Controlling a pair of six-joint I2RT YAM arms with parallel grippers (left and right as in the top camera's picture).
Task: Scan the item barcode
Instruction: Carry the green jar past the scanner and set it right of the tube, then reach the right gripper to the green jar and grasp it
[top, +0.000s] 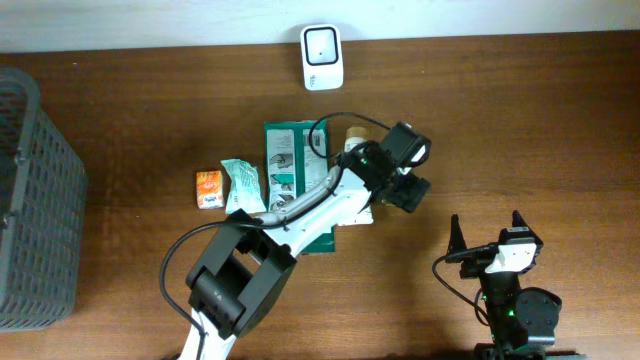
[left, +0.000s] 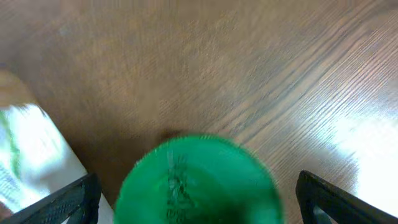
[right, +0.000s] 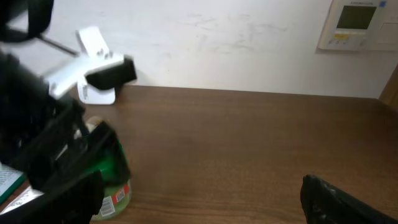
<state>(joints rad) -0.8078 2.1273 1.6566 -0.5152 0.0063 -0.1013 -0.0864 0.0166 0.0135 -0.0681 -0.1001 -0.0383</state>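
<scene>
The item nearest my left gripper is a jar with a green lid (left: 198, 180) and a barcode label (right: 119, 196) low on its side, standing on the table. My left gripper (left: 198, 204) hangs right over the lid, open, with a gap showing on each side. From overhead the left gripper (top: 404, 188) hides the jar. The white scanner (top: 322, 57) stands at the table's far edge, also seen as the scanner (right: 97, 68) in the right wrist view. At the front right, my right gripper (top: 490, 236) is open and holds nothing.
A green box (top: 288, 160), a teal packet (top: 240, 184) and a small orange box (top: 208, 188) lie left of the jar. A white pack (left: 31, 155) is beside the lid. A grey basket (top: 30, 200) stands at the left edge.
</scene>
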